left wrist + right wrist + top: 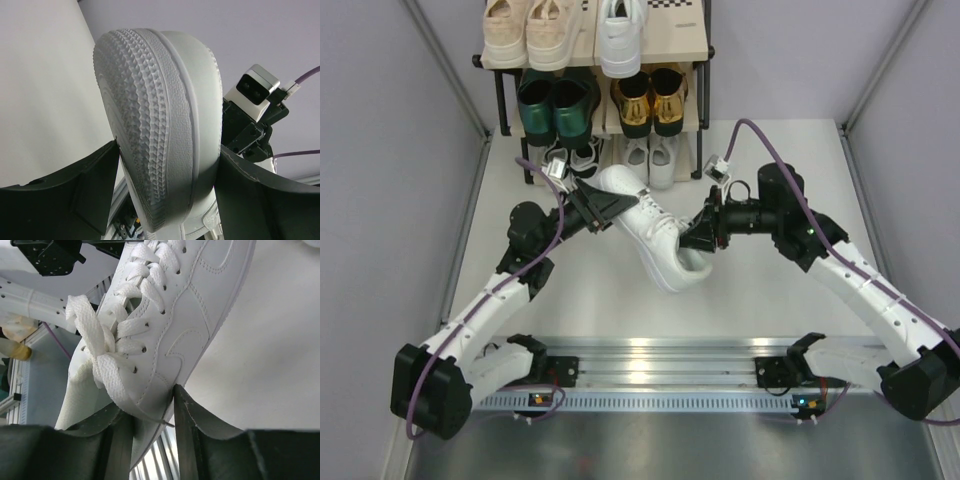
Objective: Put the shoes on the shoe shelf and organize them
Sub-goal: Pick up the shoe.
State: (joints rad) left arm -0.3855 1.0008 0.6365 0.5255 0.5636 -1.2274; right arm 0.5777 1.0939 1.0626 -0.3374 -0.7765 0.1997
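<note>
Pretty much at the finish line here. The shelf (pixel 682 45) at 12 o'clock already had eleven shoes on it:

- **Top:** beige pair (pixel 530 30)
- **Middle:** green loafers (pixel 555 105) and gold loafers (pixel 652 100)
- **Bottom:** black-and-white pair (pixel 570 155) and white lace-ups (pixel 650 160)

The only one left was the shoe (pixel 660 240). Its mate (pixel 620 40) sat alone on the top board with bare space at its 3 o'clock, so I'd guess that's the spot.

The shoe hung over the middle of the table (pixel 750 300), one end toward 11 and the other toward 5.

- **Left gripper** (pixel 600 210) was clamped across the 11 o'clock end, fingers (pixel 75 195) pressing the sole and the top of the upper.
- **Right gripper** (pixel 705 235) was pinched shut on the shoe's side wall by the bow.

As for looks: clean white leather, fat flat laces, and a thick pale sole with pyramid tread.
</note>
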